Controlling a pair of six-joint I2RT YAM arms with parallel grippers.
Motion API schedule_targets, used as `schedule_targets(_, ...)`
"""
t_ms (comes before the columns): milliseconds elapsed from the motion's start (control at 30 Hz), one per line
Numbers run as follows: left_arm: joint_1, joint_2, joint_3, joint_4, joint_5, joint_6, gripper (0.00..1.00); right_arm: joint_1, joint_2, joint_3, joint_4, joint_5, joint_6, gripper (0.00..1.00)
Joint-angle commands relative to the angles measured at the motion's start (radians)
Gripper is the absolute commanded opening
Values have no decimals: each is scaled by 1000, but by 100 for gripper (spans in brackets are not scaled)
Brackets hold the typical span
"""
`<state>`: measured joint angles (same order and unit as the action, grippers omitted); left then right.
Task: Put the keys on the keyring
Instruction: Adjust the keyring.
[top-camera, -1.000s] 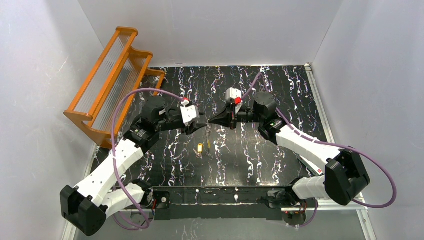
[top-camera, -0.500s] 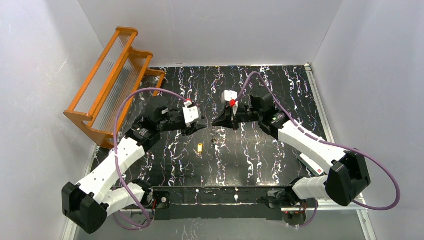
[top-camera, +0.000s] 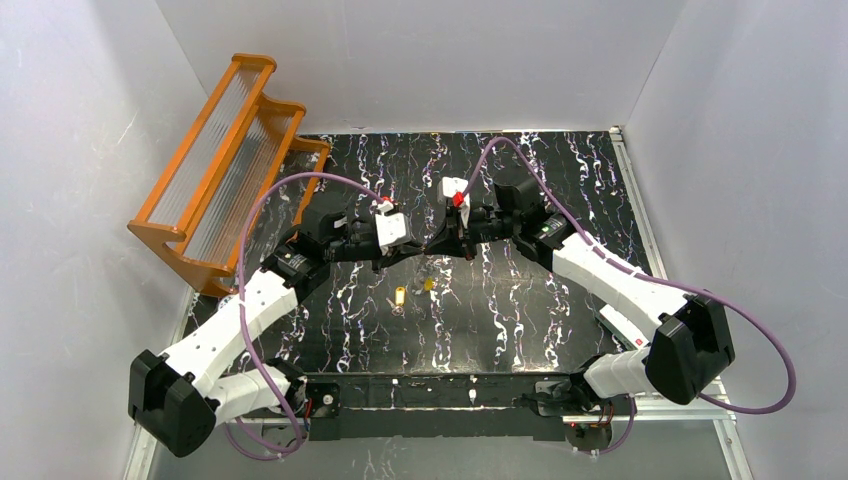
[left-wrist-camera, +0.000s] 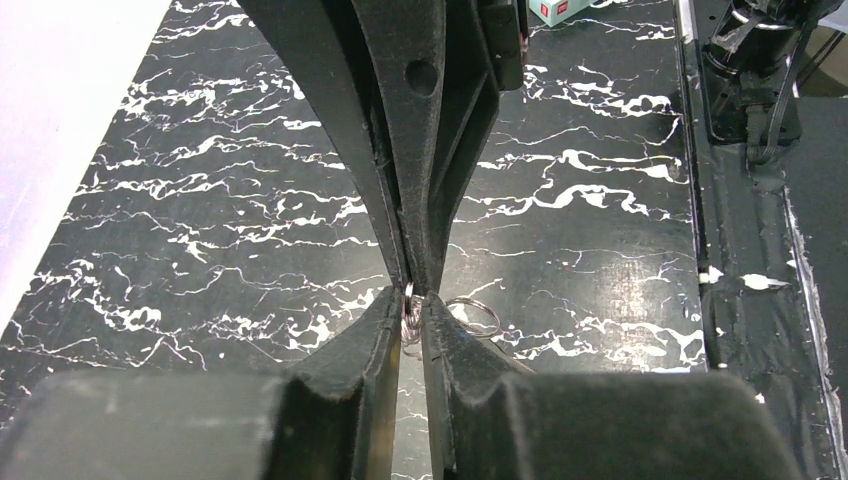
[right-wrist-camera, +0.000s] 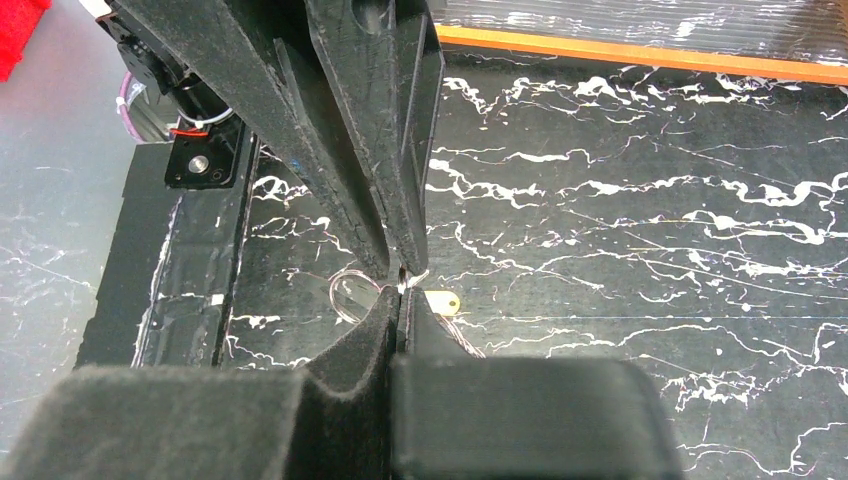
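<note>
The keyring (left-wrist-camera: 472, 298) is a thin wire loop held above the black mat between both grippers, whose tips meet at mid-table. My left gripper (left-wrist-camera: 411, 305) (top-camera: 418, 250) has narrow jaws pinching the ring's wire. Opposite it, my right gripper (right-wrist-camera: 400, 295) (top-camera: 432, 247) is shut on the same ring, and the loop (right-wrist-camera: 331, 292) sticks out to one side. One yellow-headed key (top-camera: 400, 296) lies on the mat in front of the grippers. A second key (top-camera: 428, 284) (right-wrist-camera: 440, 300) hangs from the ring right under the fingertips.
An orange rack (top-camera: 220, 160) with ribbed clear panels stands at the far left, against the white wall. White walls close in the mat (top-camera: 560, 300) on three sides. The arm bases and a metal rail run along the near edge.
Both grippers have drawn closer together and shifted slightly toward the bases. My left jaws have narrowed onto the ring. The second yellow key now shows below the tips.
</note>
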<state>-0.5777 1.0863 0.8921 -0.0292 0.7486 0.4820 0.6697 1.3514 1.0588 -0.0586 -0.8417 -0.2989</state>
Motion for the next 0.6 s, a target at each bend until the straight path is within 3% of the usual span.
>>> schedule_targets(0, -8, 0, 2, 14, 0, 0, 10, 1, -3, 52, 15, -24, 10, 1)
schedule_targets(100, -9, 5, 1, 3, -6, 11, 11, 1, -2, 50, 21, -29, 16, 1)
schedule_targets(433, -13, -20, -5, -34, -83, 62, 35, 1, -29, 8, 49, -18, -7, 1)
schedule_targets(567, -13, -127, -60, 3, -138, 98, 41, 2, -126, -142, 243, -5, -43, 1)
